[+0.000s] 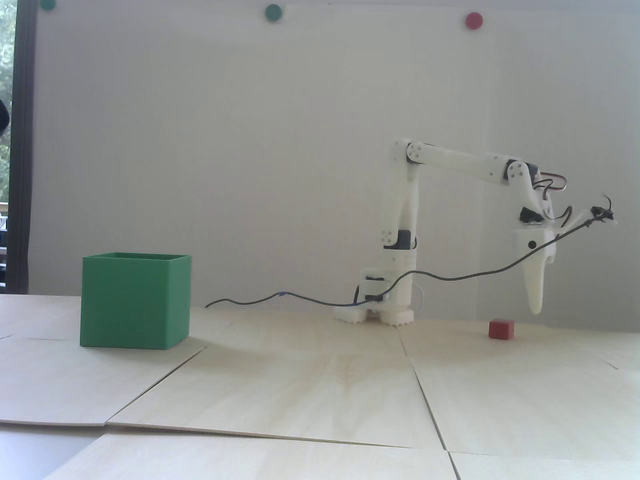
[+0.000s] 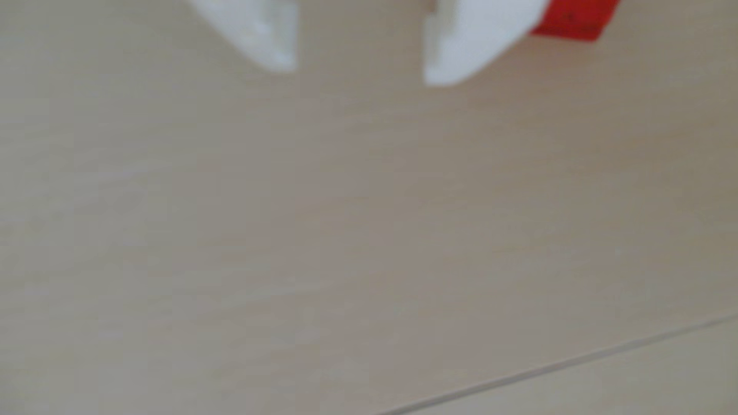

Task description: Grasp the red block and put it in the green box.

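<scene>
In the fixed view the gripper (image 1: 535,310) hangs at the right, fingers parted and empty, just above the table (image 1: 320,380). The red block (image 1: 501,329) sits on the table lower left of it, and the green box (image 1: 135,301) stands far left.

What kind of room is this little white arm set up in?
Probably an office or hobby workroom, not a factory: a whiteboard-like wall with round magnets, a window at the left, and pale wooden panels holding a green box and red block.

White arm (image 1: 400,235) reaching right in the fixed view, gripper (image 2: 359,76) pointing down, jaws parted, empty
</scene>
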Motion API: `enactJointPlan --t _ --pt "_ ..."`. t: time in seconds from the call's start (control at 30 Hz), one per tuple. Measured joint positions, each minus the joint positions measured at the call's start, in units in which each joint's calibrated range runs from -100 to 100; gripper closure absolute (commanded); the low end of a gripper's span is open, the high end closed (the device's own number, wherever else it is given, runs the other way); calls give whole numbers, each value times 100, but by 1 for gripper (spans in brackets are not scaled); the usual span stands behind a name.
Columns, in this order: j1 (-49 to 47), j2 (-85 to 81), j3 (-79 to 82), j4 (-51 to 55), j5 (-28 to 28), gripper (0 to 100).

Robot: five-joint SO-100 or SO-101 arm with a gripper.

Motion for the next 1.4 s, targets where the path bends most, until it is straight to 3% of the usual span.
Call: enactJointPlan --t 0.5,0.8,0.97,1.4 --pt "107 -1577 1128 -50 0 89" --pt "252 -2441 2614 -1131 0 89" --pt "290 -2632 2901 -1215 0 89" --pt "1391 -2648 2910 -1173 0 89"
